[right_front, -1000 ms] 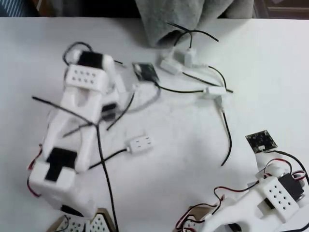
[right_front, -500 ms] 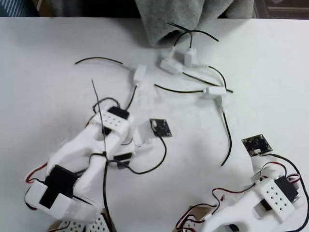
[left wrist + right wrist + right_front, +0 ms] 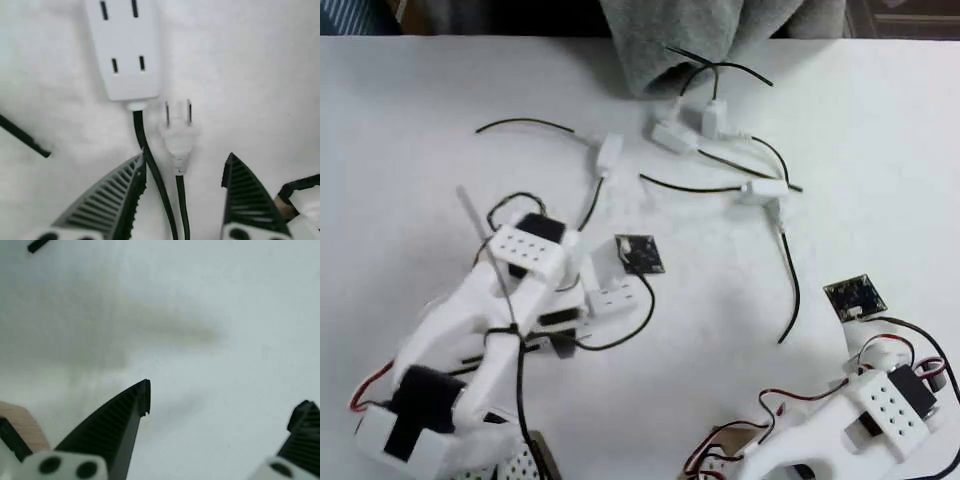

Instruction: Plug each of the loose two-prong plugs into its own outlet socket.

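A white outlet strip (image 3: 125, 50) with two-slot sockets lies flat on the table. Beside its cord end rests a white two-prong plug (image 3: 178, 132), prongs pointing along the strip and not inserted. My left gripper (image 3: 186, 162) is open, its fingers on either side of the plug's black cord (image 3: 181, 200). From above, the strip (image 3: 613, 297) sits just in front of the left arm (image 3: 490, 310). More white plugs (image 3: 608, 152) (image 3: 765, 188) lie loose at the back. My right gripper (image 3: 225, 397) is open over bare table at the front right.
Two more white plugs (image 3: 670, 135) with black cords lie near a grey cloth (image 3: 690, 35) at the back edge. A loose black cord (image 3: 788, 280) runs down the middle right. The right arm (image 3: 880, 405) stays by the front right corner.
The left arm swung from the back left of the table to the outlet strip, then drew back slightly to the left. The right arm barely shifted.
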You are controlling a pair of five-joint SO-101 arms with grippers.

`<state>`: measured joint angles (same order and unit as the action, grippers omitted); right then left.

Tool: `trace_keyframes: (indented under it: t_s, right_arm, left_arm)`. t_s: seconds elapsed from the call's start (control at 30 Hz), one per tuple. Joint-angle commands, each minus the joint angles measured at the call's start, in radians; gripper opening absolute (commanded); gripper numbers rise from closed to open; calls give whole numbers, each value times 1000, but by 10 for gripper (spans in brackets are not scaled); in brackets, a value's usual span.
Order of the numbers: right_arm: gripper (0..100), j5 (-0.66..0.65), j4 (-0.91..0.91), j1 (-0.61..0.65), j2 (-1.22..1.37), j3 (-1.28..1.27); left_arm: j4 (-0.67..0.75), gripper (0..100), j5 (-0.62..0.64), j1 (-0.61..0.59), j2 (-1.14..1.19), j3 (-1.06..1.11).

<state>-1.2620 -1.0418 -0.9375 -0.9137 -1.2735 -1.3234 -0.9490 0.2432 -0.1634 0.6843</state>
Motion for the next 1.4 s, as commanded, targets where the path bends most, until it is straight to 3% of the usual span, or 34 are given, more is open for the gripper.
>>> trace_keyframes:
  t_s: [0.0, 0.27, 0.67, 0.87, 1.13, 1.37]
  right_arm:
    - [419, -5, 8, 4, -16, 3]
    - [419, -3, 10, 4, -16, 3]
    - [419, -3, 12, 4, -16, 3]
    - [419, -6, 12, -5, -16, 3]
    - [419, -5, 12, -5, -16, 3]
    - [419, -3, 12, 2, -16, 3]
  left_arm:
    - [41, 252, -26, -50, -44, -25]
    - [207, 252, -25, -58, 99, 15]
    - [112, 251, -25, -8, 125, 28]
    - [144, 123, -25, -2, 127, 31]
    - [109, 111, -18, 2, 127, 34]
    - [77, 113, -12, 191, 127, 86]
